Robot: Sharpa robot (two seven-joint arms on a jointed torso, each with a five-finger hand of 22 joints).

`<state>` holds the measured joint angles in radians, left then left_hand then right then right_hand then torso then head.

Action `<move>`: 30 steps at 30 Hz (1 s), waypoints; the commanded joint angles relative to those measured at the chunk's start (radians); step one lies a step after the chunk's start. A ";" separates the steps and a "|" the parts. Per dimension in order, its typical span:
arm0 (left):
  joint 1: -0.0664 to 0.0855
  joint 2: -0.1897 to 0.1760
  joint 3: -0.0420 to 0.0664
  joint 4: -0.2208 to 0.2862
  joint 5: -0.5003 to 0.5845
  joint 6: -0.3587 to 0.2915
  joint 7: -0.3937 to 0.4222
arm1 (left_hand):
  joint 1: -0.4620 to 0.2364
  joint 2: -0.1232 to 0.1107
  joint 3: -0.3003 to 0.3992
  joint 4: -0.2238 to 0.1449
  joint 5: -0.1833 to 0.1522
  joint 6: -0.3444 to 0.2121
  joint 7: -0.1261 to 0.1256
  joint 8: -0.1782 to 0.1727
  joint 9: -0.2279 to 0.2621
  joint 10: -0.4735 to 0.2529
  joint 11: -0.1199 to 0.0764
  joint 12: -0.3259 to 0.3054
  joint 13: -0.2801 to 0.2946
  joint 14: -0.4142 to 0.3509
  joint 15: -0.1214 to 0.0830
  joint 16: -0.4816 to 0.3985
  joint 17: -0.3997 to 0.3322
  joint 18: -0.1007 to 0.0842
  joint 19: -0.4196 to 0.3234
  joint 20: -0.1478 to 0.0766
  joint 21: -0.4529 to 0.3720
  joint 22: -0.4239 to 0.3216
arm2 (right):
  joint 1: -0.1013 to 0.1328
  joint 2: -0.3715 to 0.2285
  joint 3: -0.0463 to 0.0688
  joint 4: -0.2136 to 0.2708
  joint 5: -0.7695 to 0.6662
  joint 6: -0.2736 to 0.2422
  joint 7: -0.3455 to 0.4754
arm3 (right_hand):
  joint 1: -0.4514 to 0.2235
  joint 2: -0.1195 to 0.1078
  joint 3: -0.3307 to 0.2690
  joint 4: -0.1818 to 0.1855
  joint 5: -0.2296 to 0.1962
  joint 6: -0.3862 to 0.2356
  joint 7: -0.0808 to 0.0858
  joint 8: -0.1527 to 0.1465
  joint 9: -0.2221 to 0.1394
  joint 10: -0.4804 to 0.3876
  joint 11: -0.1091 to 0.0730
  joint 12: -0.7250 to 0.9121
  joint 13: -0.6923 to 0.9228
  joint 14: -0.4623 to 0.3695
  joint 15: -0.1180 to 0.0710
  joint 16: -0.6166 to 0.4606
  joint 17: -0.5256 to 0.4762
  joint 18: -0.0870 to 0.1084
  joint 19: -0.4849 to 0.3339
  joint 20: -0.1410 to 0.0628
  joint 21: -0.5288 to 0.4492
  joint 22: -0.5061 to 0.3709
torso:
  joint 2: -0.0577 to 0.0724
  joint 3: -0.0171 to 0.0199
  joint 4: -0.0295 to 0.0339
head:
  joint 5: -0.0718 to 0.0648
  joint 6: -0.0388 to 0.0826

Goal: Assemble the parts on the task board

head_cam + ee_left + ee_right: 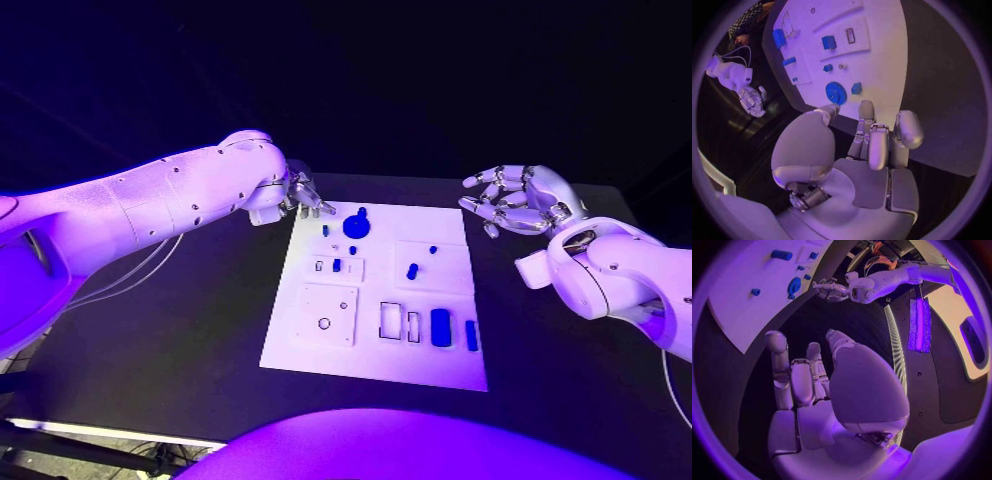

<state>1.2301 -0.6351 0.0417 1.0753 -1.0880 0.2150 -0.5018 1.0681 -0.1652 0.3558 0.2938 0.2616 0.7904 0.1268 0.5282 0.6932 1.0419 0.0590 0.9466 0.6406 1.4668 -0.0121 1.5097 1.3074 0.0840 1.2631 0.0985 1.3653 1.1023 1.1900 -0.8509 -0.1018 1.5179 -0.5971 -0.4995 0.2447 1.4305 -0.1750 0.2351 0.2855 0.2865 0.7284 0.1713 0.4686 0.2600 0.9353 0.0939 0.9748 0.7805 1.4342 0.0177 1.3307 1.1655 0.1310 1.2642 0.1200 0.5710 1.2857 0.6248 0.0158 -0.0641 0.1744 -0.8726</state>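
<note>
Left hand hovers empty, fingers apart, at the task board's far corner; right hand likewise beside it.

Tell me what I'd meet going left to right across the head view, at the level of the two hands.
Left hand → round blue part at the far end of the task board → bare black table → right hand.

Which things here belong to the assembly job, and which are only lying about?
Belong to the job:
task board
round blue part
blue parts at the board's near right
left hand
right hand

Lying about:
black table
cables at the left arm
</note>
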 commanded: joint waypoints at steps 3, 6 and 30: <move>0.002 0.014 -0.004 -0.014 -0.011 0.050 -0.004 | -0.008 0.006 -0.009 0.001 -0.004 0.014 -0.001 0.009 -0.002 0.006 -0.007 0.007 -0.002 0.057 0.004 -0.003 0.162 0.013 0.006 -0.001 0.003 0.004 | -0.001 0.002 0.000 0.001 0.000 0.002 0.005 | -0.010 0.003 0.005 0.001 -0.005 0.001 0.006 0.006 0.001 -0.001 -0.001 0.003 0.000 -0.009 0.000 -0.004 0.000 0.021 -0.003 0.000 -0.004 -0.002 | -0.002 -0.0001 0.0023 | -0.002 0.000; 0.002 0.018 -0.006 -0.018 -0.008 0.053 -0.003 | -0.009 0.006 -0.009 0.001 -0.004 0.015 -0.001 0.010 -0.002 0.006 -0.007 0.008 -0.002 0.057 0.003 -0.003 0.162 0.013 0.006 -0.001 0.003 0.004 | -0.001 0.002 0.000 0.001 0.000 0.002 0.005 | -0.010 0.003 0.007 0.001 -0.004 0.001 0.006 0.008 0.001 -0.002 -0.001 0.002 -0.003 -0.009 -0.001 -0.004 0.000 0.020 -0.001 0.000 -0.002 -0.001 | -0.002 -0.0003 0.0031 | -0.002 0.000; -0.001 0.051 -0.026 -0.057 0.010 0.096 0.000 | 0.005 0.010 -0.016 -0.001 -0.006 0.032 -0.010 0.029 0.000 0.011 -0.015 0.014 -0.005 0.059 -0.003 0.000 0.167 0.008 0.021 -0.005 0.014 0.027 | -0.001 0.006 0.000 -0.002 -0.005 0.001 0.006 | -0.011 0.003 0.008 0.001 -0.002 0.000 0.006 0.009 0.001 -0.001 -0.001 0.003 -0.004 -0.012 -0.001 -0.010 -0.009 0.021 -0.002 0.000 -0.008 -0.003 | -0.002 -0.0007 0.0025 | 0.000 0.000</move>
<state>1.2295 -0.5872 0.0152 1.0197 -1.0870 0.2862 -0.5043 1.0684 -0.1571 0.3449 0.2939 0.2616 0.8136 0.1177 0.5530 0.6922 1.0527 0.0482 0.9555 0.6372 1.4668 -0.0122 1.5097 1.3074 0.0838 1.2758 0.0927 1.3738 1.1285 1.1900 -0.8462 -0.1017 1.5154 -0.5974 -0.5002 0.2435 1.4305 -0.1750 0.2378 0.2882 0.2865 0.7283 0.1712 0.4724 0.2597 0.9363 0.0949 0.9748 0.7780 1.4285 0.0163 1.3268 1.1581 0.1469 1.2642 0.1200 0.5669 1.2838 0.6233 0.0151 -0.0613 0.1736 -0.8726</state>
